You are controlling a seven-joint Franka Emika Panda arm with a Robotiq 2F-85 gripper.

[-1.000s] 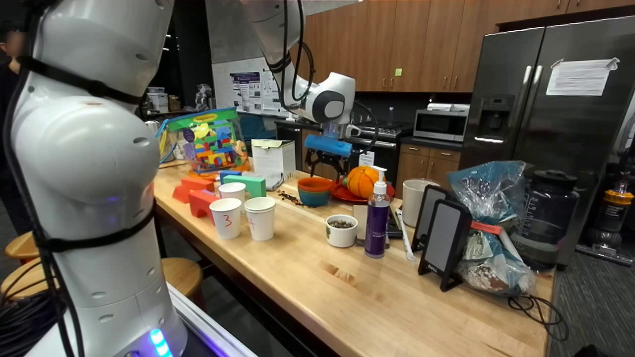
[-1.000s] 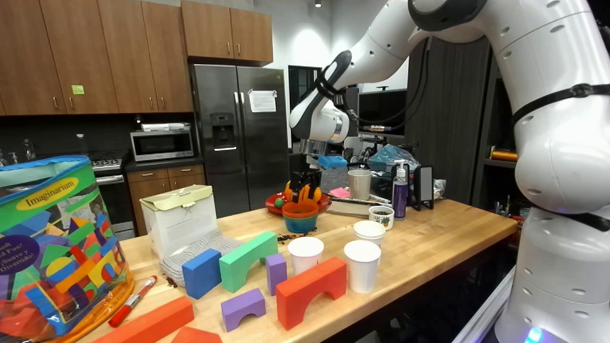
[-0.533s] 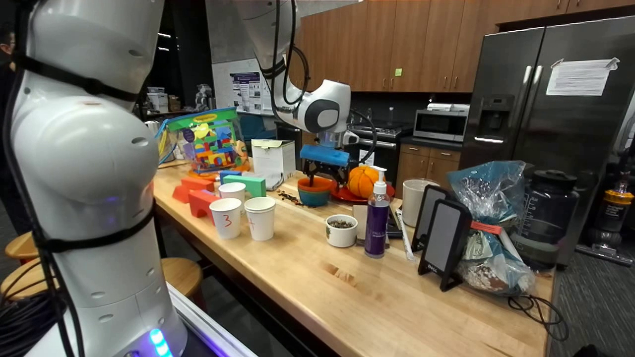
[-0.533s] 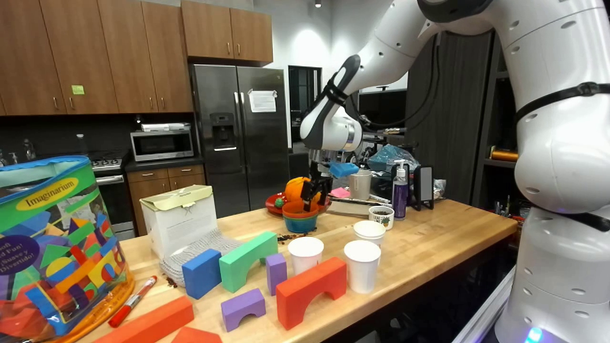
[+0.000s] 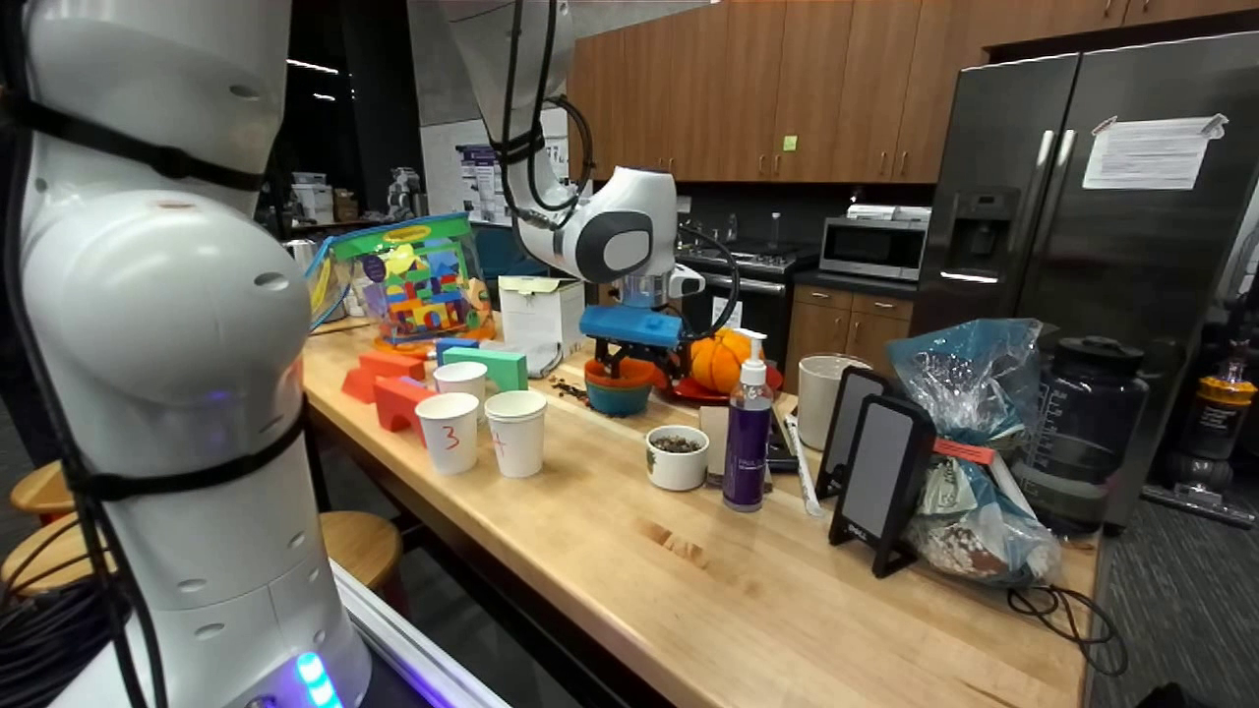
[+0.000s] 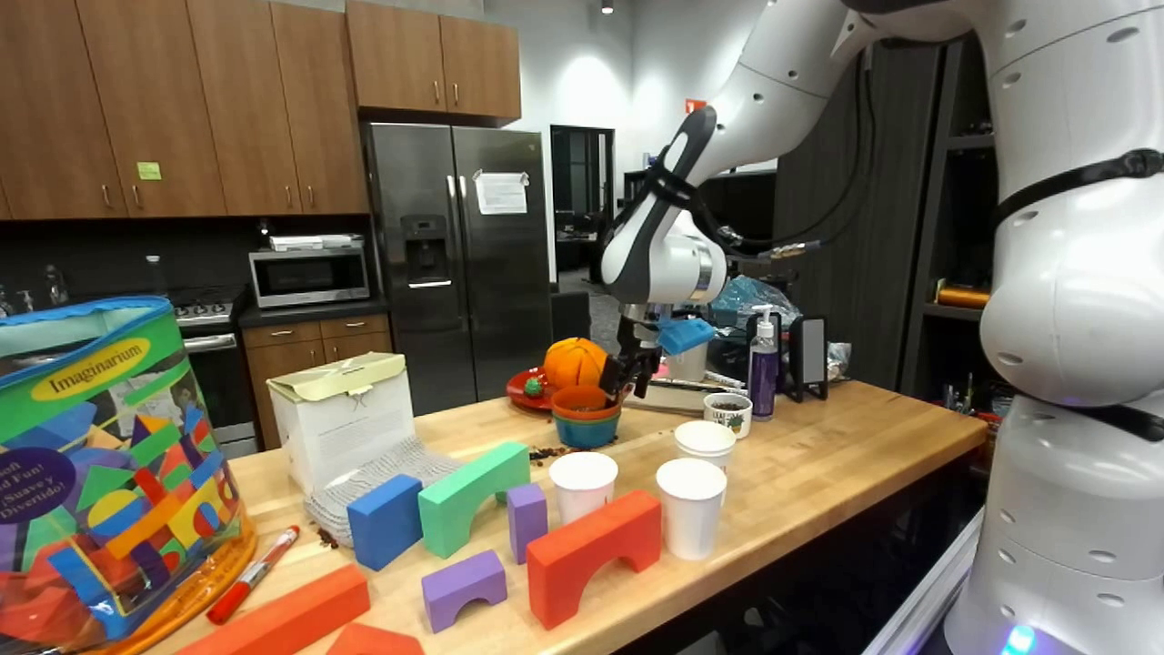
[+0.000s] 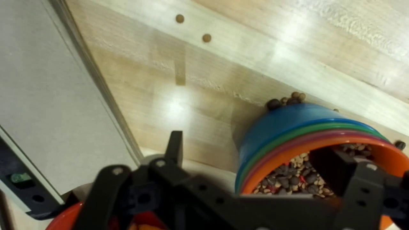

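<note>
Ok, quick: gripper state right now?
Gripper: open, holding nothing; one finger appears to be inside the stacked bowls, the other outside.

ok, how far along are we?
Done: the inner finger looks to be inside the bowls. In hand: the open gripper straddles their rim. Left, probably: closing, since the outer finger stands clear of them, then lifting; the bowls sit on the table.

Glare and soft shadows mark the wrist view's tabletop [image 7: 211,83].
</note>
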